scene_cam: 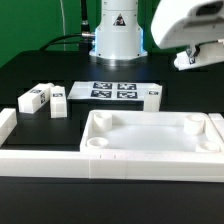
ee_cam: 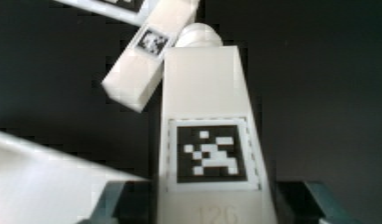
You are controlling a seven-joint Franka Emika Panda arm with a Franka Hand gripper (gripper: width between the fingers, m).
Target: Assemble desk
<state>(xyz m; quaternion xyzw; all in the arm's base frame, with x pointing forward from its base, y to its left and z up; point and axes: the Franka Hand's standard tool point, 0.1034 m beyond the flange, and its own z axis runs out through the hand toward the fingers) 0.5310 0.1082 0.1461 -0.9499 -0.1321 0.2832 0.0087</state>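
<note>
Robot fingers, closed partway, clamp a white tag-marked leg by its two long sides, held aloft at the exterior view's right. The tray-like desk top lies flat in the foreground, below the fingers and well apart from them. A loose leg and a second leg rest at the exterior view's left, near the marker board.

The desk top looks like smooth white plastic with a faint sheen on its raised rim. The loose leg at the exterior view's left and the held leg show the same plastic, matt. The table is matt black.
</note>
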